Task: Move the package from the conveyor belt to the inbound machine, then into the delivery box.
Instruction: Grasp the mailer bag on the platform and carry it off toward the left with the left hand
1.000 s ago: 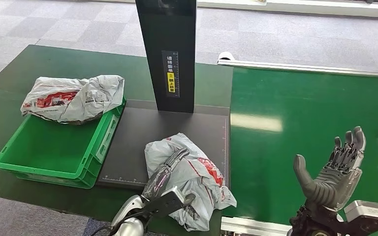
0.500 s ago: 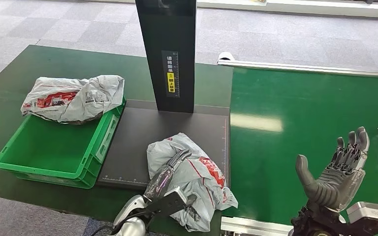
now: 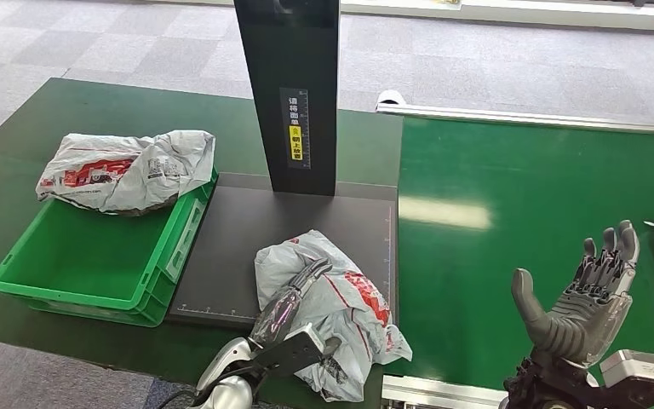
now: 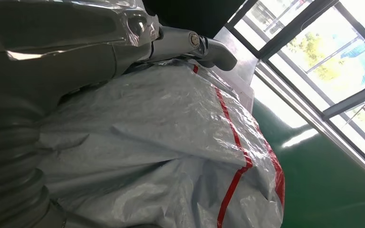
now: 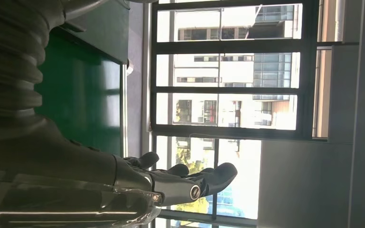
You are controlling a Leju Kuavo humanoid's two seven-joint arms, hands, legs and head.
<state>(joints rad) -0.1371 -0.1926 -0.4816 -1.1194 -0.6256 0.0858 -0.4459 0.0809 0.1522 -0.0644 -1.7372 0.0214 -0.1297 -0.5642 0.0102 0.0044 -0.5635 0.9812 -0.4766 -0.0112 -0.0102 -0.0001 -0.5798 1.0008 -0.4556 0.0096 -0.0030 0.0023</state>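
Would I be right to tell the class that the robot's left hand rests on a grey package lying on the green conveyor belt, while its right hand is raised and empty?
Not quite. The left hand rests on the grey package, but that package lies on the inbound machine's black platform, not the conveyor belt, as the head view shows. The right hand is raised and empty.

Head view looks down; left wrist close on package (image 4: 171,156) — shared.

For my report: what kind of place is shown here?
Probably a parcel-sorting station, perhaps a demonstration one: a green conveyor belt, a black scanning platform under a dark post, and a green crate holding a bagged package.
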